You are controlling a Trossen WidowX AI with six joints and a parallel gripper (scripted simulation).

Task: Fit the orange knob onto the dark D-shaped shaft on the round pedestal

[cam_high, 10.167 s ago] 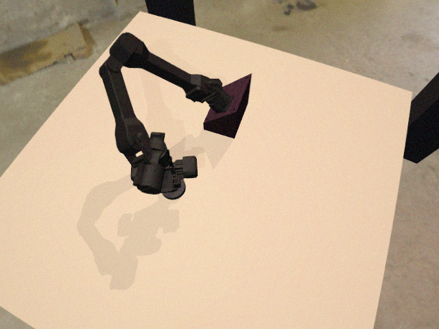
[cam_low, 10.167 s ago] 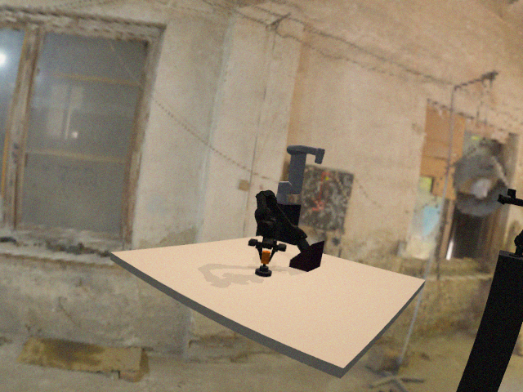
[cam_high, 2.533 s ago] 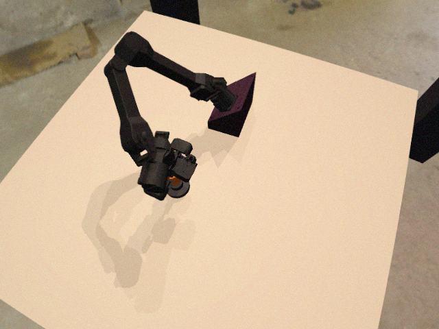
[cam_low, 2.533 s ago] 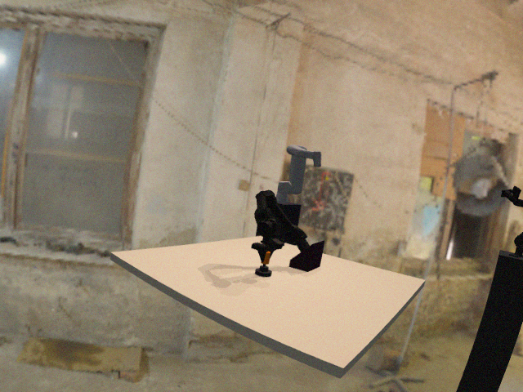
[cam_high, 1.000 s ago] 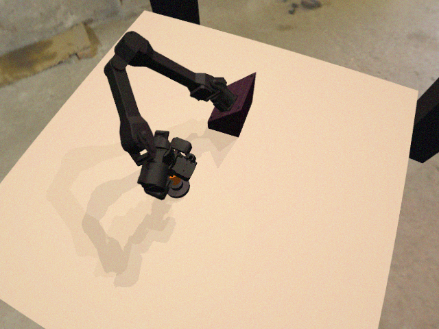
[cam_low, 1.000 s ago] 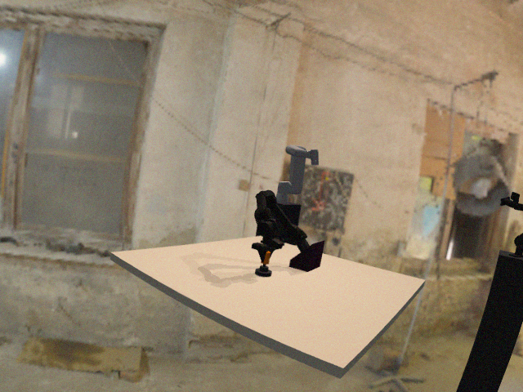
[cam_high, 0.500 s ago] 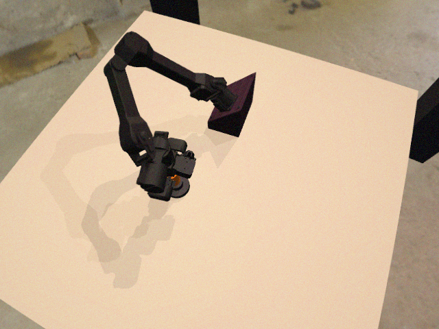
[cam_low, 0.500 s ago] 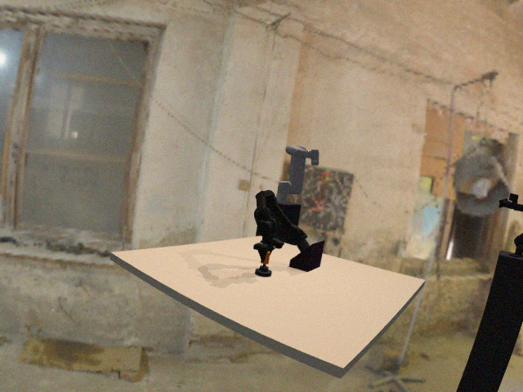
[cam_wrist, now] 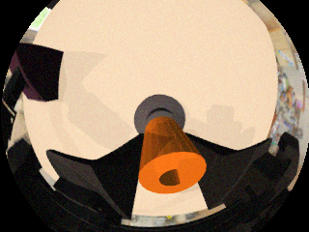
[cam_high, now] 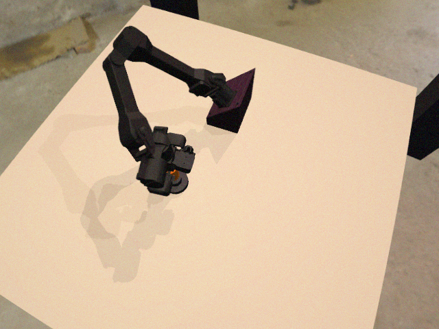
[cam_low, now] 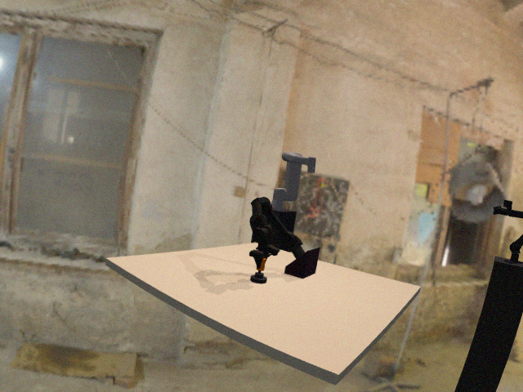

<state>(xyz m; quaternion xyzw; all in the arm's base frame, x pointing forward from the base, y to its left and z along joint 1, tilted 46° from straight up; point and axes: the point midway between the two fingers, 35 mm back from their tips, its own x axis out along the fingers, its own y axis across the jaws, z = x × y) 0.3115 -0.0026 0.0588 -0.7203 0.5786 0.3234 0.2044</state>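
My gripper (cam_low: 260, 264) (cam_wrist: 163, 136) is shut on the orange knob (cam_high: 174, 173) (cam_low: 262, 264) (cam_wrist: 169, 157), one dark finger on each side. The knob's upper end faces the wrist camera and shows a hole with a flat side. The round dark pedestal (cam_high: 184, 186) (cam_low: 258, 279) (cam_wrist: 145, 114) stands on the table directly below the knob. In the exterior view the knob's lower part is close over the pedestal's raised middle and stands above its wide base. The D-shaped shaft is hidden, and I cannot tell whether it is inside the hole.
A dark purple wedge-shaped block (cam_high: 223, 118) (cam_low: 306, 265) (cam_wrist: 43, 72) carries the arm's base on the pale table (cam_high: 301, 212) (cam_low: 320, 312). The arm bends out from it and over the pedestal. Dark posts stand beyond the table's edges.
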